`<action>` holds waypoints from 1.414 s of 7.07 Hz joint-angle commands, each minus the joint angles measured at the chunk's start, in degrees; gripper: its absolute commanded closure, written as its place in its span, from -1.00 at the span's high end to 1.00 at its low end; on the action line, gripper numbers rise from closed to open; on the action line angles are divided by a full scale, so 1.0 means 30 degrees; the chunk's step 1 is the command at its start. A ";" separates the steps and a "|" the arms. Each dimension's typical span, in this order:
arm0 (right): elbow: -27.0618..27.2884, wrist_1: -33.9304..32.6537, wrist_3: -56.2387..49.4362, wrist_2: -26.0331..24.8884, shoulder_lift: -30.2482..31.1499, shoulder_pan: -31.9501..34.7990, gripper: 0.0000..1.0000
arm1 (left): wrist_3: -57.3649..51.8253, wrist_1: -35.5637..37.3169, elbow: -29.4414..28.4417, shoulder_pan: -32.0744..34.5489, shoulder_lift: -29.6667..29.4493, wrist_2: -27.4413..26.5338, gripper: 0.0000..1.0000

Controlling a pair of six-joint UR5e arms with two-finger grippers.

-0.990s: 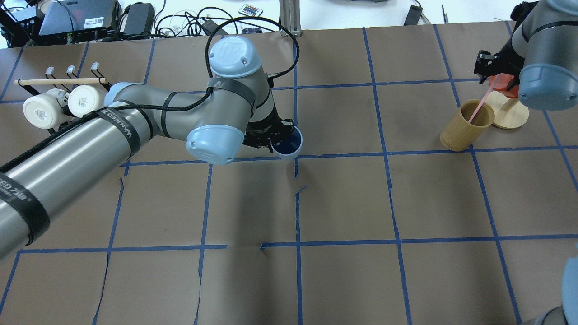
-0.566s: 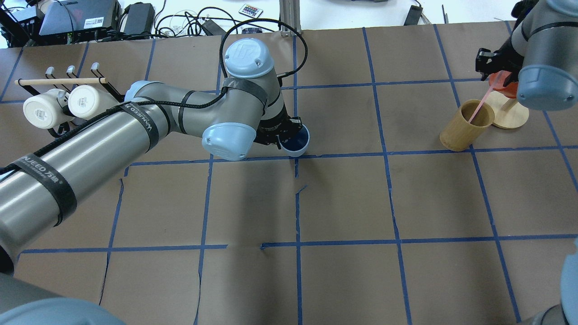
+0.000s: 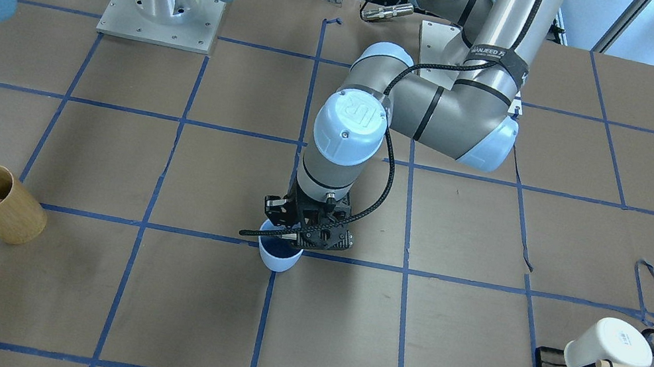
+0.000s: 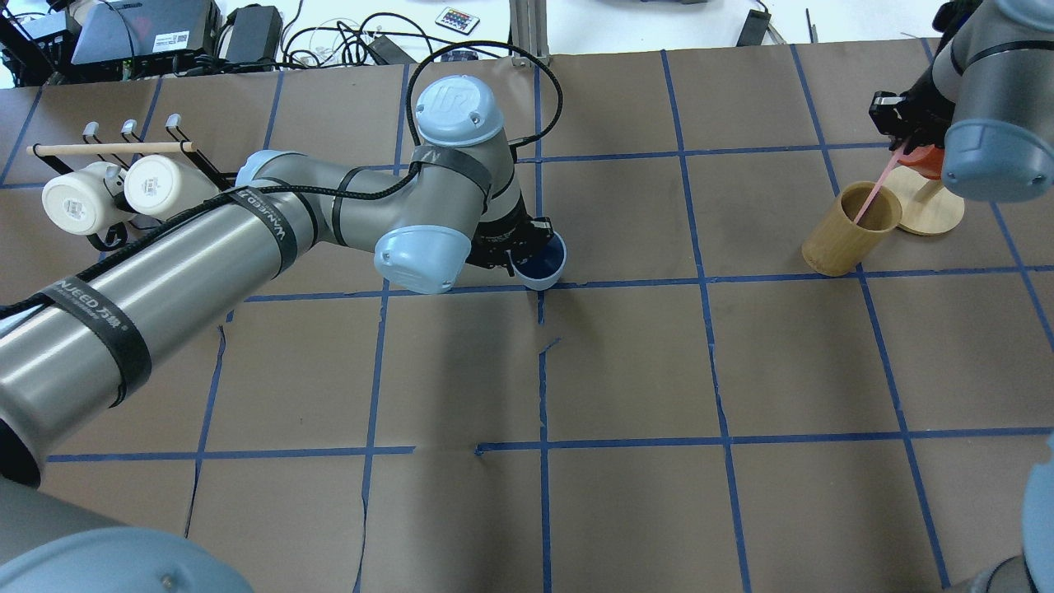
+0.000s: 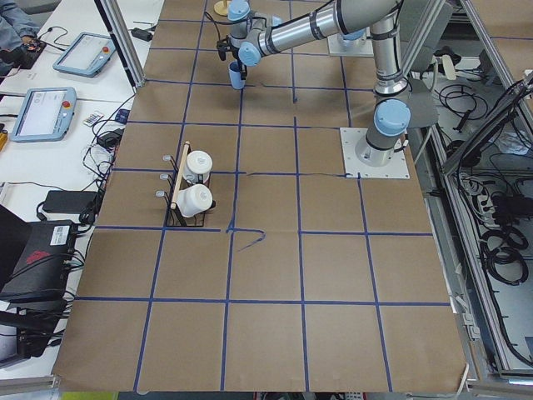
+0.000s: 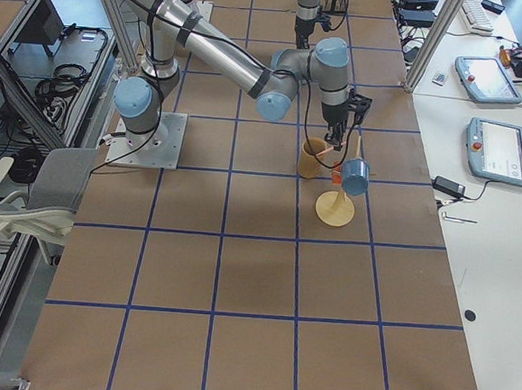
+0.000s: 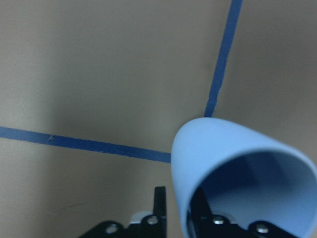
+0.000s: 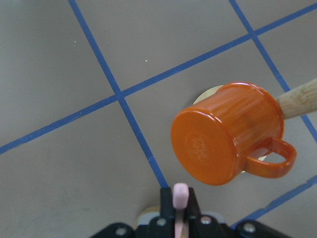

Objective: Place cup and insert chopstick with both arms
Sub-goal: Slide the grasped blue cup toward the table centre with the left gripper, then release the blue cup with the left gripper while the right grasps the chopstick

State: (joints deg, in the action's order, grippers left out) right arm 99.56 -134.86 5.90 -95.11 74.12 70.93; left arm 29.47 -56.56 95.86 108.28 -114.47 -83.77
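My left gripper [image 4: 519, 254] is opening at the rim of the light blue cup [image 4: 541, 265], at a blue tape crossing near the table's middle. The cup also shows in the front view [image 3: 278, 258] and large in the left wrist view [image 7: 233, 163], mouth open, with one finger inside the rim. I cannot tell whether its base touches the table. My right gripper [image 4: 900, 136] is shut on the upper end of the pink chopstick [image 4: 875, 188]. The chopstick slants down, its lower end inside the tan wooden cup [image 4: 848, 231]. The right wrist view shows the chopstick's tip [image 8: 181, 196] between the fingers.
An orange mug [image 8: 223, 141] hangs on a wooden stand [image 4: 932, 212] just behind the tan cup. A black rack [image 4: 193, 161] with two white mugs [image 4: 107, 193] and a wooden rod [image 4: 111, 149] stands at the far left. Cables and gear lie beyond the table's back edge.
My left arm has carried the blue cup a little to the right, toward the tape crossing. My right gripper has shifted slightly with the chopstick, which stays in the tan cup.
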 commanded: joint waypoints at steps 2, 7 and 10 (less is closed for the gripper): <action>-0.0199 0.1005 -0.0003 0.0091 0.0662 0.0058 -1.00 | -0.5360 -0.4207 -0.1067 -0.2155 0.3192 -0.0021 1.00; -0.1428 0.5367 0.0114 0.0122 0.2624 0.0088 -1.00 | -1.0057 -0.8474 -0.1018 -0.5771 0.8563 -0.2868 1.00; -0.2534 0.8609 0.0114 0.0122 0.3828 0.0117 -1.00 | -1.0205 -0.7895 -0.0751 -0.6064 0.8743 -0.2721 1.00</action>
State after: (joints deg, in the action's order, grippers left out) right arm 94.19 -114.00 6.24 -94.80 84.47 71.26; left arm -0.82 -80.60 93.37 90.61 -88.38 -91.99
